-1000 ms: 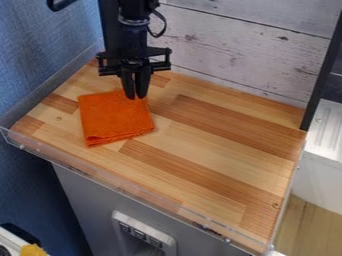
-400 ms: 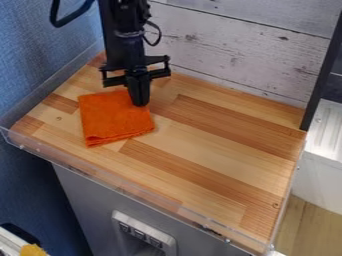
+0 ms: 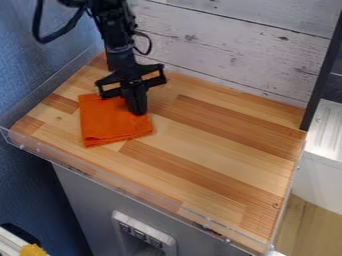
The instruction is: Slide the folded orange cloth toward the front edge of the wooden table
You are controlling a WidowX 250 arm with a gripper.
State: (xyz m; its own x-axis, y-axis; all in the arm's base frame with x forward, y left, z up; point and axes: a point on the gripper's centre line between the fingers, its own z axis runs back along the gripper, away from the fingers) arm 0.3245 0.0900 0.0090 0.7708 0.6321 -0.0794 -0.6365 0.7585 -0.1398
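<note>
The black gripper (image 3: 138,111) hangs down at the upper right corner of a folded orange cloth (image 3: 110,124). Its fingers are pressed together, with cloth at the tips, and they hide that corner. The cloth lies flat as a rough square on the left part of the wooden counter (image 3: 207,145), its layered lower edge facing the front.
White weathered boards (image 3: 234,50) rise behind the counter, and a blue wall (image 3: 33,60) stands at the left. A clear low rim (image 3: 127,187) runs along the front edge. At the right are a dark upright post (image 3: 323,75) and a white sink unit (image 3: 324,145).
The gripper's fingers have come together, and the gripper has moved slightly down in the view, toward the counter's front. The cloth has shifted slightly at its right and upper edges.
</note>
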